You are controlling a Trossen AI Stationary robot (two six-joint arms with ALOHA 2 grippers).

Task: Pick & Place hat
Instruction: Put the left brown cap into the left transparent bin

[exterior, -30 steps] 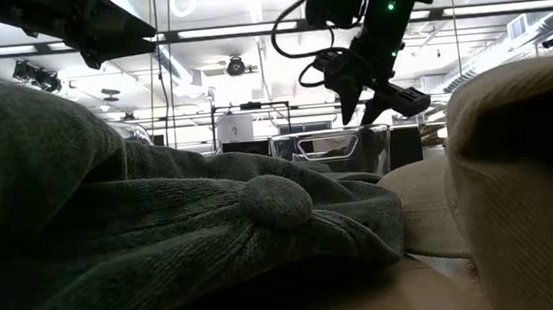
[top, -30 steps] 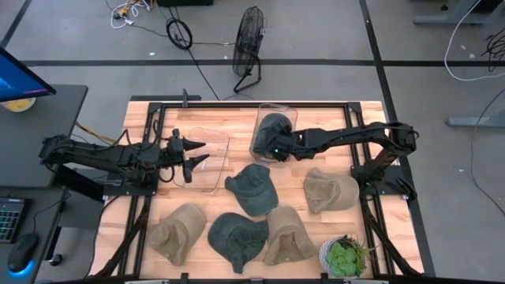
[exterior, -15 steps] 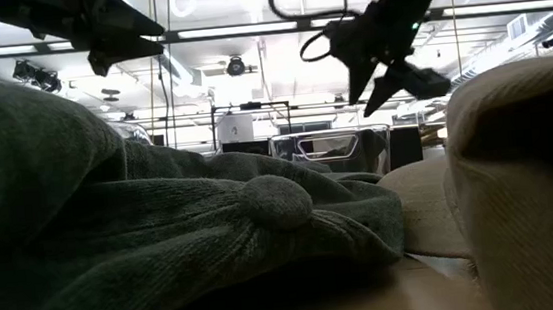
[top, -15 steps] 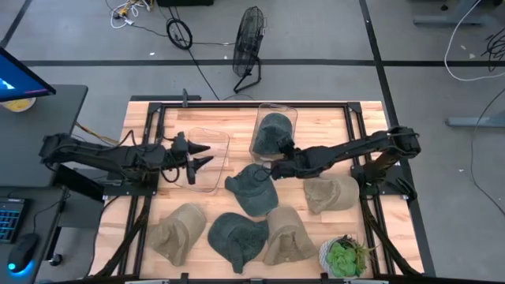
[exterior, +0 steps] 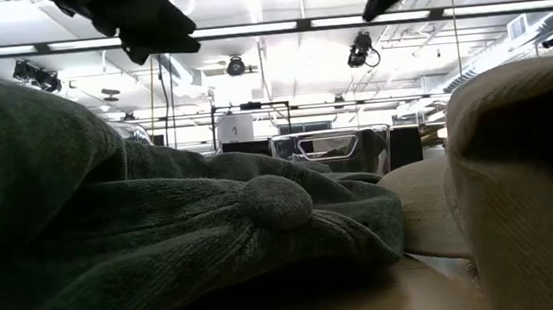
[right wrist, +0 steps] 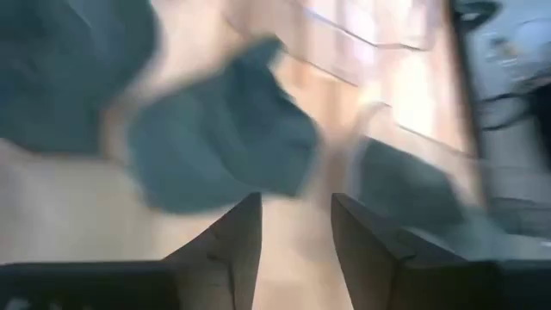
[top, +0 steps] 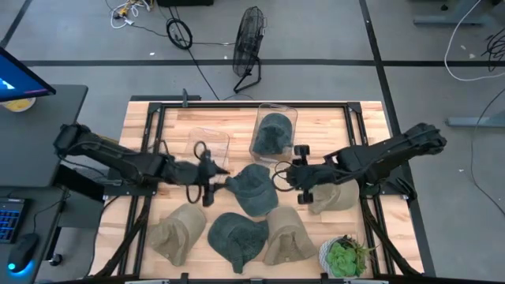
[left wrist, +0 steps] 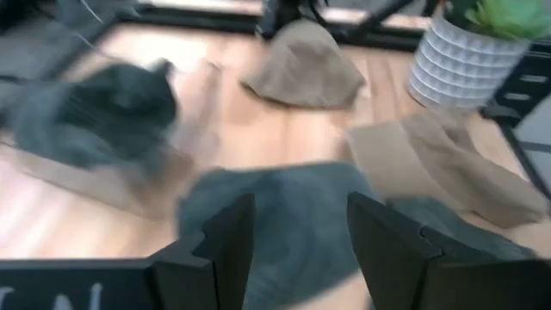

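Several bucket hats lie crown-up on the wooden table: a dark green hat (top: 252,189) in the middle, another green hat (top: 237,237), and tan hats (top: 330,193), (top: 177,229), (top: 288,233). One more green hat (top: 272,132) lies inside a clear bin (top: 260,118) at the far side. My left gripper (top: 215,180) hovers open at the middle green hat's left side; in the left wrist view its fingers (left wrist: 301,250) frame that hat (left wrist: 284,215). My right gripper (top: 282,177) hovers open at the hat's right side, with the hat (right wrist: 215,146) ahead of it (right wrist: 297,232).
An empty clear bin (top: 209,146) stands at the far left, behind my left arm. A potted succulent (top: 343,256) sits at the near right corner. The low view is filled by a green hat (exterior: 163,235) and a tan hat (exterior: 529,173). Black frame rails edge the table.
My right gripper has left the bin holding the green hat and swung toward the near edge, rising to hover above the table beside the middle green hat. My left gripper has moved from over the empty bin rightward and nearer, toward the same hat. No hat has moved.
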